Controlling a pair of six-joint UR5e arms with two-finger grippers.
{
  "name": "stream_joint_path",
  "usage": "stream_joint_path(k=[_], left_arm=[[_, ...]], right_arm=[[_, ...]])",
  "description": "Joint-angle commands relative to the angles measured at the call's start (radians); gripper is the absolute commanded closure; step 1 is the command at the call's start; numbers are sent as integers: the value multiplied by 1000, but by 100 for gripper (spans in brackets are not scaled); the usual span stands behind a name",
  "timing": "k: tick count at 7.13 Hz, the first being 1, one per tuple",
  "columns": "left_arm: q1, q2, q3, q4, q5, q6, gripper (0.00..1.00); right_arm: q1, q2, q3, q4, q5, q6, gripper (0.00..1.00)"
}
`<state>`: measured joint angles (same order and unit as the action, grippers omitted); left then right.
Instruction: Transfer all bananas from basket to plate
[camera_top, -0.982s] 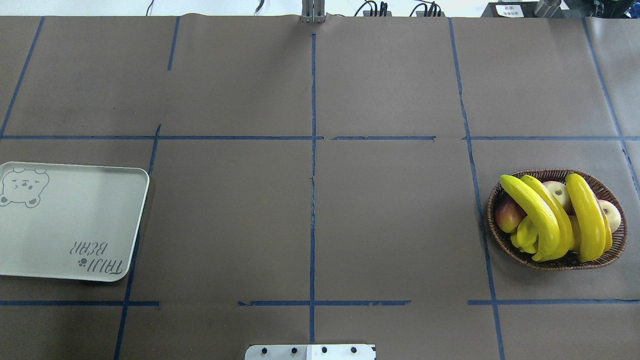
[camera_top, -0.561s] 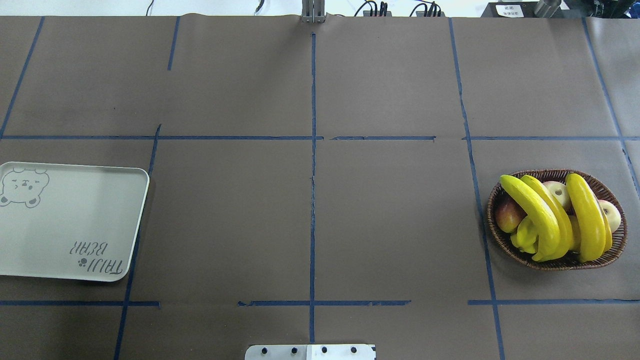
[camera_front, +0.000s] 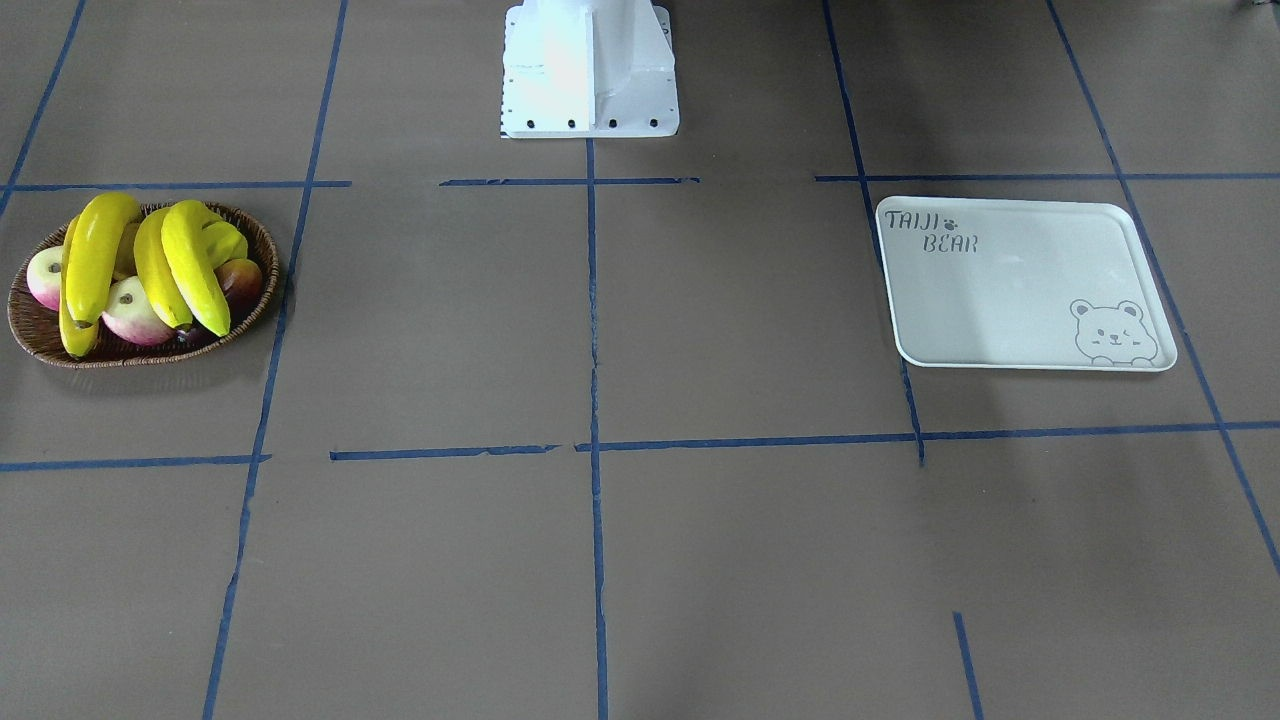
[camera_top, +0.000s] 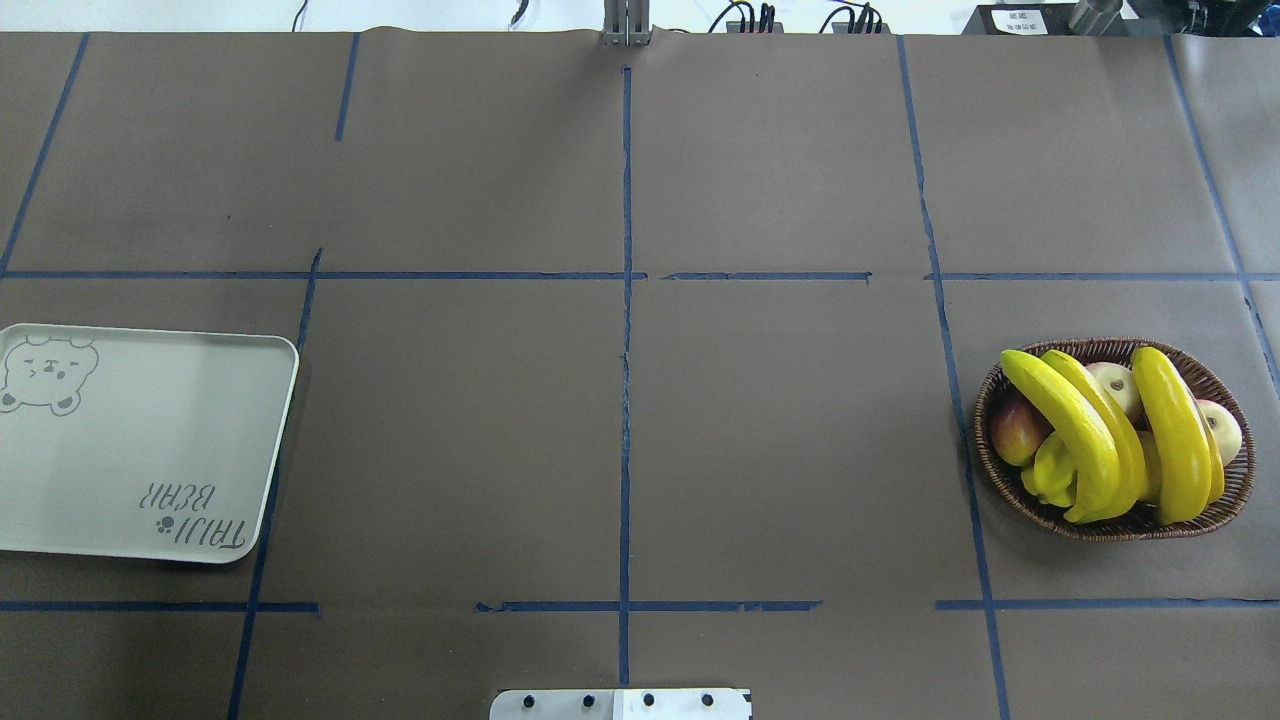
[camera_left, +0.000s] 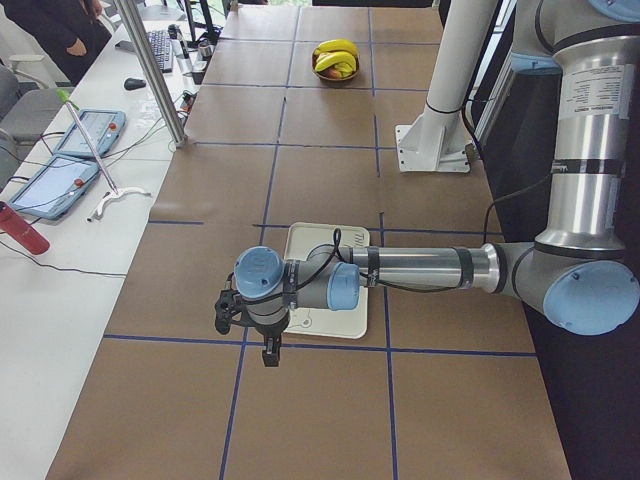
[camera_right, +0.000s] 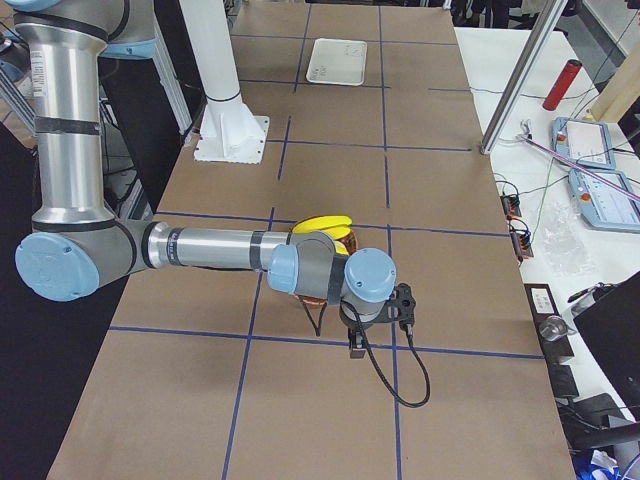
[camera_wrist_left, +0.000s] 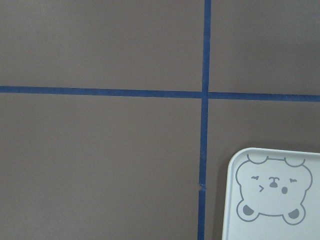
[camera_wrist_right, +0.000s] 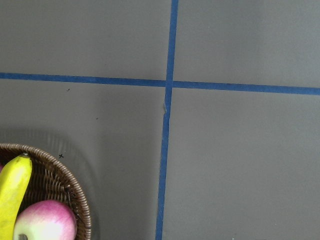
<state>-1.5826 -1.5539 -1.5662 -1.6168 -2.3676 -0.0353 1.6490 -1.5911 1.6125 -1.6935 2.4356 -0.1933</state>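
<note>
Bananas (camera_top: 1085, 435): you find them all in the basket (camera_top: 1100, 528), on the right side of the counter (camera_top: 620, 400). They lie across the apples (camera_top: 1015, 430), on top of the pile, so I think they are free to take first.
Plate (camera_top: 150, 440): it lies on the left side, well apart from the basket, and no banana is on it yet.
Left tool (camera_left: 268, 350): it hangs over the counter just beside the plate's bear corner, probably waiting there. You cannot tell if it is released or clenched.
Right tool (camera_right: 356, 345): it hangs just beside the basket, not over it, probably ready for the first pick. Its state also cannot be told.
Change: compared with the overhead view one second ago, you see nothing moved; bananas, basket and plate lie the same.
</note>
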Motion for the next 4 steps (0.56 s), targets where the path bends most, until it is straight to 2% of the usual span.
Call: stream_joint_path(k=[1,2,3,4], left_arm=[[0,0,-2,0,-1,0,0],[0,2,-9,2,-1,0,0],[0,2,-12,2,-1,-2,0],[0,2,-12,2,-1,0,0]], right_arm=[[-6,10,45,0,3,20,0],[-36,22,96,-5,3,58,0],[-88,48,162,-11,-36,60,0],[-156,56,191,-2,-33,121,0]])
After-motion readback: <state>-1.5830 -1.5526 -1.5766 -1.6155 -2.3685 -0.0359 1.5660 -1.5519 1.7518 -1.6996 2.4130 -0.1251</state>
